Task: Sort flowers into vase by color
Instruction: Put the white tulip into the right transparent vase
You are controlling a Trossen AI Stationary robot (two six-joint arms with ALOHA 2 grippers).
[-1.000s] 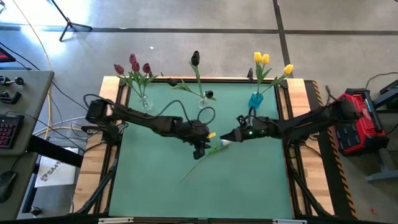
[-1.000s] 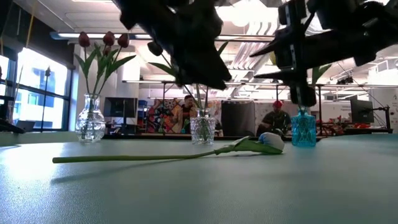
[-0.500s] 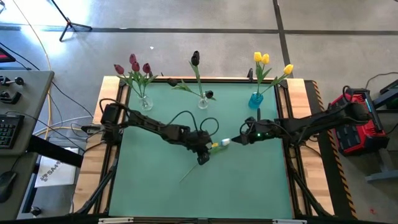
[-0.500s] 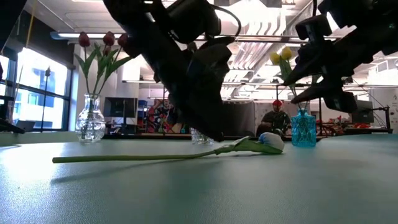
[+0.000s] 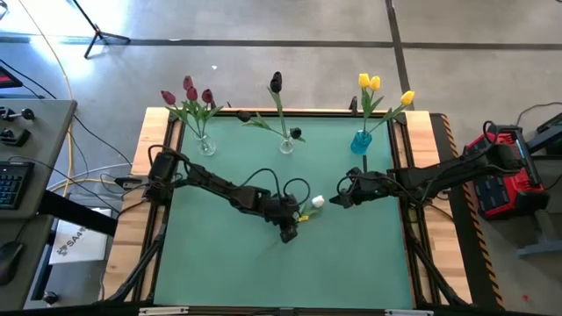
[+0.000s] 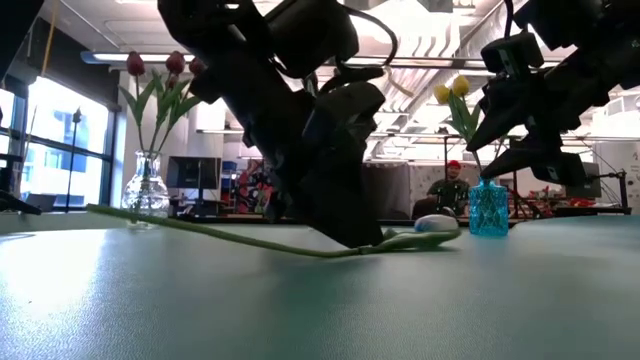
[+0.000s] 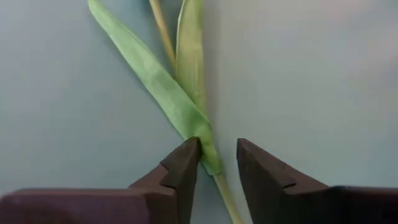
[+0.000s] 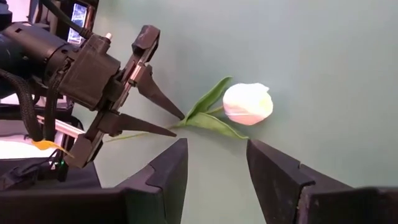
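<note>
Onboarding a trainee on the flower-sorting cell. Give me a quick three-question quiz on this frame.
1. True or false: the white tulip already stands in a vase.
2. Which vase holds the yellow tulips? A) clear, left B) clear, middle C) blue vase
3. Fill in: the left pincer straddles the white tulip's ____.

Key: 1 false, it lies on the table; 2 C; 3 stem.
</note>
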